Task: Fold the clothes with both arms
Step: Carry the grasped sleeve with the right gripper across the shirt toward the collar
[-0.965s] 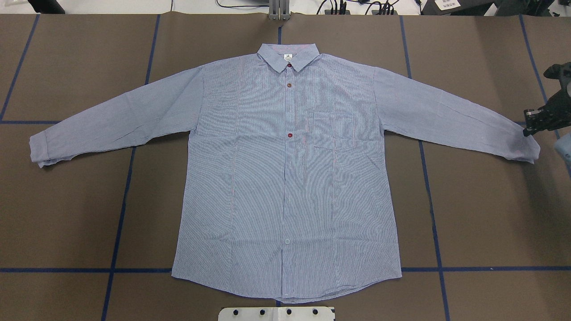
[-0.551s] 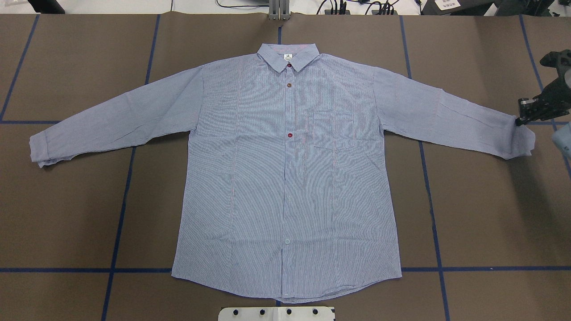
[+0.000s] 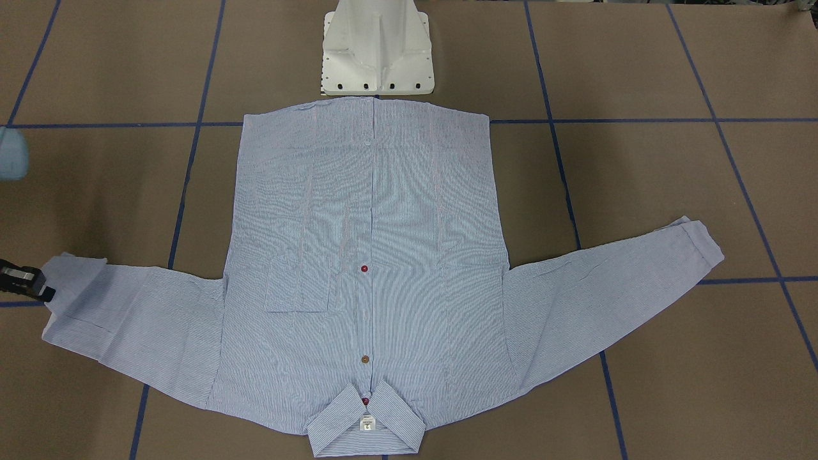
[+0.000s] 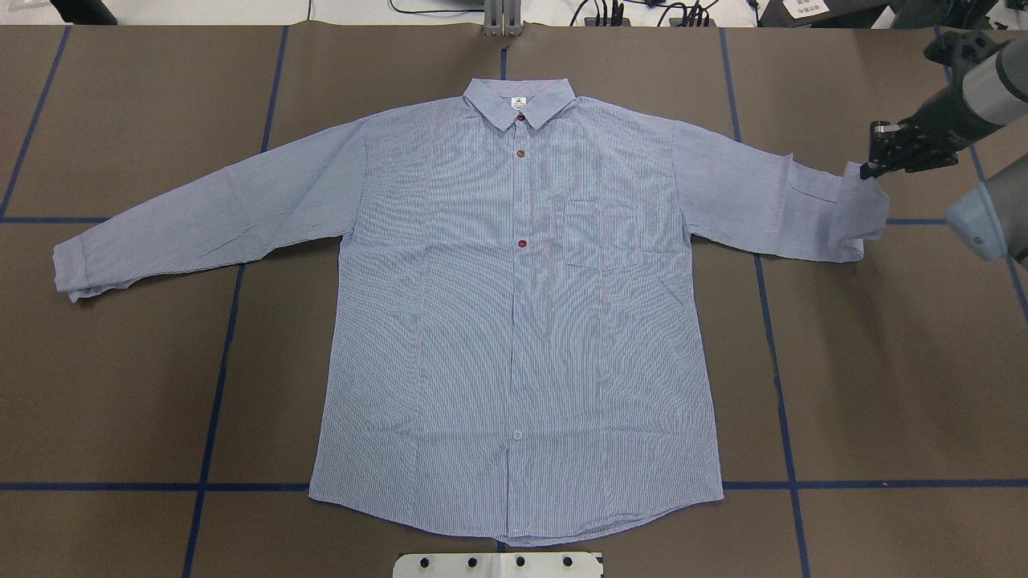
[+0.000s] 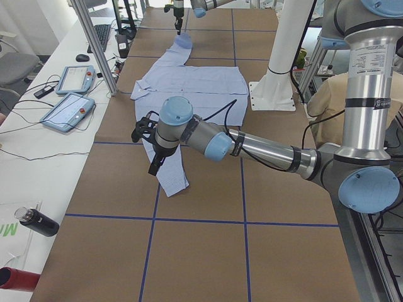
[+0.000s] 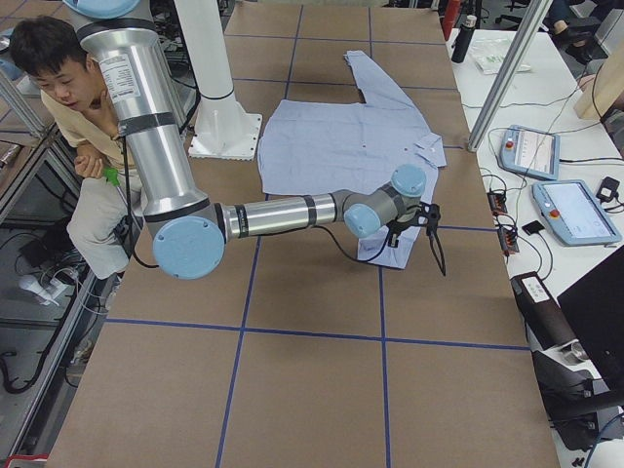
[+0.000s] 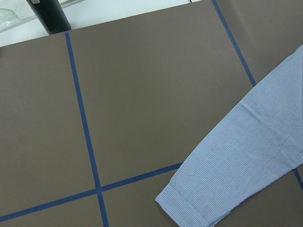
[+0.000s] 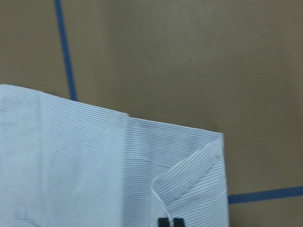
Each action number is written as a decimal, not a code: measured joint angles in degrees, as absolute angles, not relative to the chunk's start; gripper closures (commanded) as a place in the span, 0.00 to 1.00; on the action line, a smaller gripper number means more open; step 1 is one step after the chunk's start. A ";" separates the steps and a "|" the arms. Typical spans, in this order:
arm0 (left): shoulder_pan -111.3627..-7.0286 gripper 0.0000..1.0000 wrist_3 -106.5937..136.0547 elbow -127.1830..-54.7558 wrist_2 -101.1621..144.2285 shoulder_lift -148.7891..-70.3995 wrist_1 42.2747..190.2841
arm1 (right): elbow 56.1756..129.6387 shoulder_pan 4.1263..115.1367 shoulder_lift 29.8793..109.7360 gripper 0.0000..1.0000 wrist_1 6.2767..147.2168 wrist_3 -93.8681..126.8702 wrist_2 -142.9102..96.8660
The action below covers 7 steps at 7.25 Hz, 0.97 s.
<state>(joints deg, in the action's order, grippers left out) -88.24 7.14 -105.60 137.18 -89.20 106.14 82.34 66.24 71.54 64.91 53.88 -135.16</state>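
Note:
The striped shirt (image 4: pixel 514 321) lies flat, front up, collar at the table's far side (image 3: pixel 367 255). My right gripper (image 4: pixel 871 168) is shut on the right sleeve's cuff (image 4: pixel 863 213). That cuff is raised off the table and the sleeve is bunched toward the body. In the right wrist view the fingertips (image 8: pixel 169 222) pinch the folded cuff corner, and the gripper (image 3: pixel 38 291) shows at the front-facing view's left edge. The left sleeve cuff (image 4: pixel 72 269) rests flat (image 7: pixel 189 203). My left gripper (image 5: pixel 153 148) hovers above it; I cannot tell whether it is open or shut.
The white pedestal base (image 3: pixel 377 57) stands at the shirt's hem. Blue tape lines (image 4: pixel 217 385) grid the brown table. A side bench holds control tablets (image 5: pixel 69 94) and a black bottle (image 5: pixel 38 221). A person (image 6: pixel 58 88) sits behind the robot.
My right gripper has moved farther across the table and inward with the right cuff in its grip, which shortened and wrinkled the sleeve. The rest of the shirt has not moved.

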 measured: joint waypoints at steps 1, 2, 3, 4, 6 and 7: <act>-88.24 0.01 7.17 -105.67 137.19 -89.21 106.16 | 83.10 63.47 67.56 1.00 64.96 61.41 -134.47; -88.24 0.01 7.20 -105.69 137.19 -89.21 106.17 | 83.15 60.45 63.21 1.00 65.40 68.20 -132.55; -88.24 0.01 7.20 -105.67 137.20 -89.21 106.17 | 82.95 57.50 58.87 1.00 67.09 72.84 -129.38; -88.24 0.01 7.23 -105.66 137.20 -89.21 106.17 | 82.29 54.53 53.97 1.00 70.22 75.39 -125.26; -88.19 0.01 7.28 -105.65 137.22 -89.21 106.17 | 78.61 50.22 44.75 1.00 73.46 77.43 -119.82; -88.17 0.01 7.29 -105.65 137.26 -89.19 106.17 | 75.41 48.05 39.91 1.00 73.79 77.89 -117.49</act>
<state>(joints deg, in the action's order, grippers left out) -88.17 7.29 -105.65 137.26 -89.19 106.17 75.41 48.05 39.91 73.79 77.89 -117.49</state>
